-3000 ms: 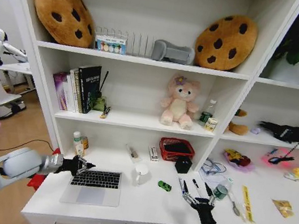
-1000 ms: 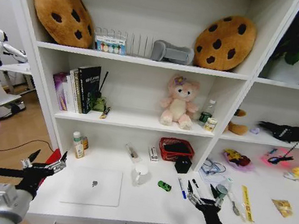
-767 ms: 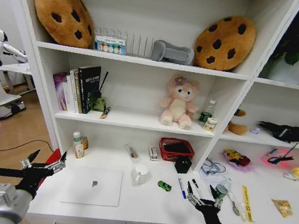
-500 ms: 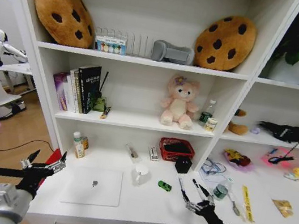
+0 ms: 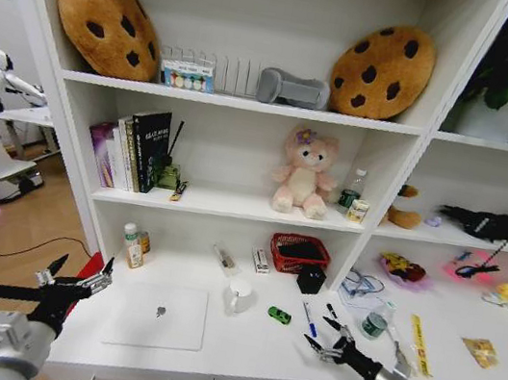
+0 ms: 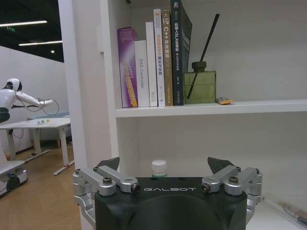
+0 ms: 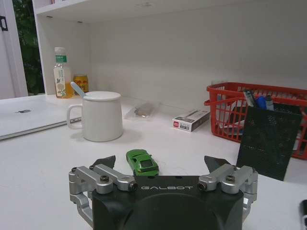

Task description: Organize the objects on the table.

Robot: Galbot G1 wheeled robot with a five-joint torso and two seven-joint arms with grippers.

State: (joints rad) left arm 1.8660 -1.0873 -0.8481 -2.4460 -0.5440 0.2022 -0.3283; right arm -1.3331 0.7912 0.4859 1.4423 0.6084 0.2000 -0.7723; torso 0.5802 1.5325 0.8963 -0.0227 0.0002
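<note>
On the white table (image 5: 237, 348) lies a closed silver laptop (image 5: 160, 315). To its right stand a white mug (image 5: 238, 295), a tiny green toy car (image 5: 280, 315), a blue pen (image 5: 309, 318), a black pen (image 5: 332, 312) and a small green-labelled bottle (image 5: 374, 323). My right gripper (image 5: 325, 346) hovers low near the front edge, open, right of the car and in front of the pens. In the right wrist view the gripper (image 7: 159, 163) faces the car (image 7: 142, 162), with the mug (image 7: 101, 116) and laptop (image 7: 29, 115) beyond. My left gripper (image 5: 72, 286) hangs open off the table's left end; in the left wrist view the left gripper (image 6: 164, 164) is empty.
A red basket (image 5: 300, 252) and black mesh holder (image 5: 311, 279) stand at the back, also seen as basket (image 7: 259, 110) and holder (image 7: 271, 143). Small bottles (image 5: 136, 244) sit back left. Shelves above hold books (image 6: 153, 57), a diffuser (image 6: 200, 85) and a plush bear (image 5: 305, 172).
The laptop lid, open three seconds ago, is shut. My left arm has pulled back off the left end. My right gripper has swung left, away from the bottle, turning toward the car.
</note>
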